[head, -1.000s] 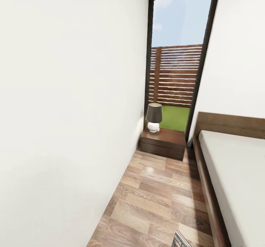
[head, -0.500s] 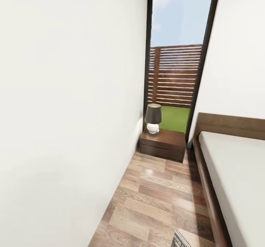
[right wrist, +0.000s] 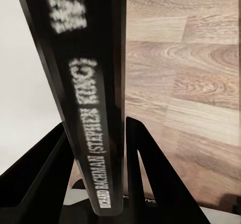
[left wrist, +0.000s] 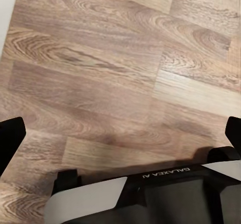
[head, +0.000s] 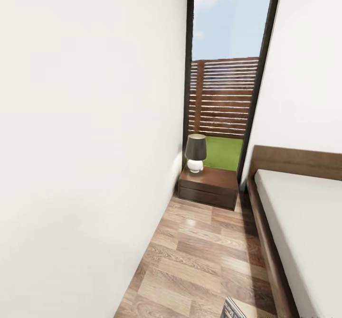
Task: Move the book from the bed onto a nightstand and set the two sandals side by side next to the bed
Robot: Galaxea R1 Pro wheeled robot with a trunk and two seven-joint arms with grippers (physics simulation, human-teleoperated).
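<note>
Book (right wrist: 90, 108), thin, glossy black-spined, clamped in right claw (right wrist: 95, 148); left claw (left wrist: 120, 133) spread over wood-plank floor (left wrist: 120, 58).

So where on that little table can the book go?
The nightstand top is bare on the side nearer the bed. The lamp crowds the wall-side corner. The right end effector holds the book.

A plain white wall (head: 85, 142) runs along the left, and a second white wall (head: 308, 71) stands at the right of a tall dark-framed window (head: 227, 71). Through the glass show pale blue sky, a slatted brown wooden fence (head: 223, 97) and a strip of green grass (head: 224, 151). The light brown wood-plank floor (head: 204, 256) carries a soft glossy sheen
</note>
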